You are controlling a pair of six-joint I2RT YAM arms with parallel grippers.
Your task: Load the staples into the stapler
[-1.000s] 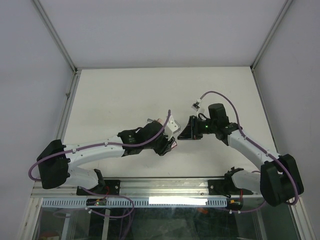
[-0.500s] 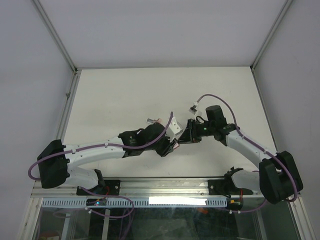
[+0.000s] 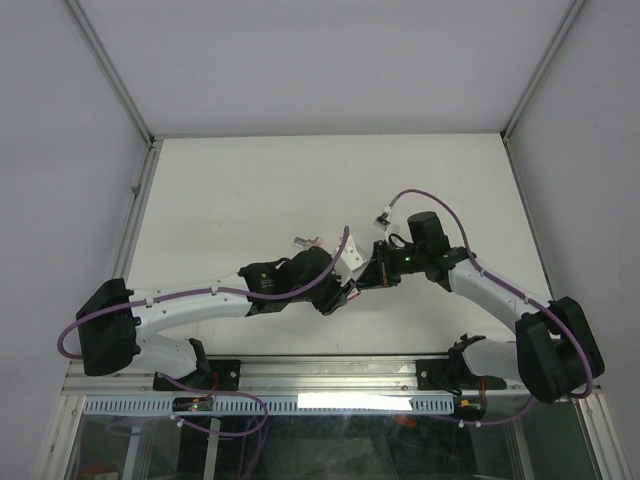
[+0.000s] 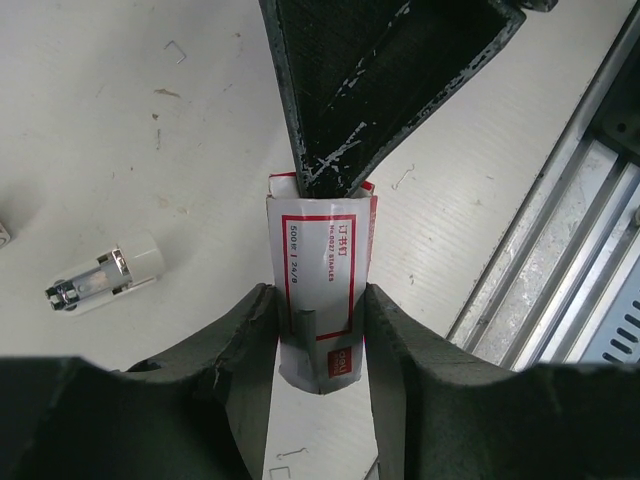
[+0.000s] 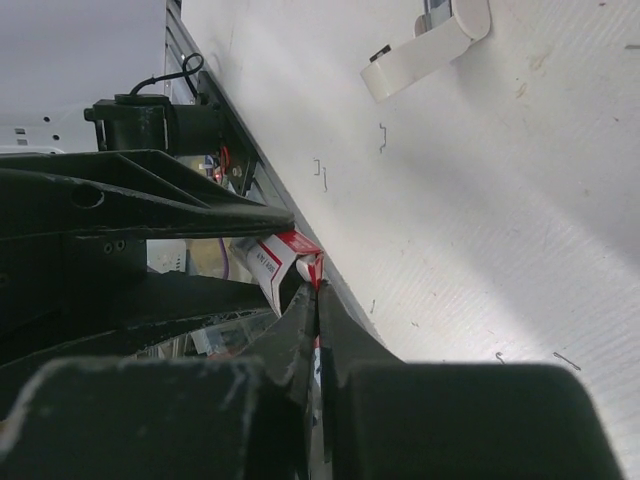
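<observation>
- A robotics lab test cell.
- A white desk (image 3: pixel 250 190) is boxed in by plain pale walls (image 3: pixel 330 60) and metal corner posts (image 3: pixel 113 75).
- The left arm (image 3: pixel 190 297) and right arm (image 3: pixel 490 290), both white and black, are bolted to an aluminium rail (image 3: pixel 330 372) at the near edge.
- Purple cables (image 3: pixel 421 191) loop along the arms, and a slotted cable duct (image 3: pixel 130 405) runs below.

The arms (image 3: pixel 190 297) were white with black joints, bulkiest near the rail (image 3: pixel 330 372). Purple cables (image 3: pixel 425 192) trailed them; the left gripper (image 4: pixel 320 322) was matte black.
</observation>
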